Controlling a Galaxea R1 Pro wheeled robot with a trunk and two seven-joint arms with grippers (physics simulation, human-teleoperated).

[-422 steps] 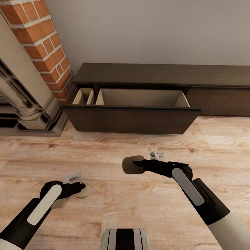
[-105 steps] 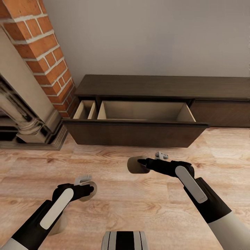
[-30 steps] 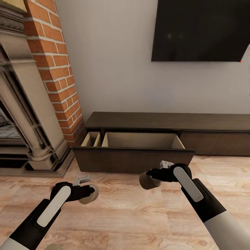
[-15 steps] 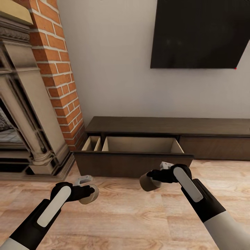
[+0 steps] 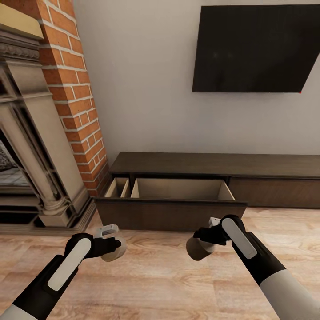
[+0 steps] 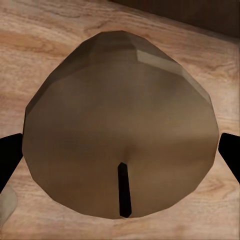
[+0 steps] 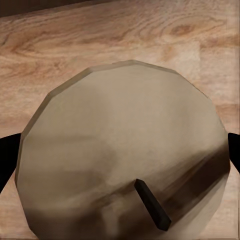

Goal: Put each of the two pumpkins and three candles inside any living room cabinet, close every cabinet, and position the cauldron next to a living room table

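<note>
A tan, drum-shaped candle (image 5: 117,250) with a black wick sits in my left gripper (image 5: 113,246), which is shut on it low over the wood floor. The left wrist view shows this candle (image 6: 120,125) from close up between the black fingertips (image 6: 9,160). My right gripper (image 5: 201,239) is shut on a second candle (image 5: 196,250), seen with its wick in the right wrist view (image 7: 125,150). Just beyond both hands stands the long dark-brown cabinet (image 5: 266,166). Its wide drawer (image 5: 171,213) is pulled out, and its pale tan interior looks empty.
A brick-and-stone fireplace (image 5: 40,133) rises at the left, close to the drawer's left end. A black TV (image 5: 253,49) hangs on the wall above the cabinet. Light plank floor (image 5: 155,284) spreads under both arms.
The head view has tilted up, bringing the TV into sight. My right gripper with its candle has dropped slightly toward me. The left gripper has barely moved.
</note>
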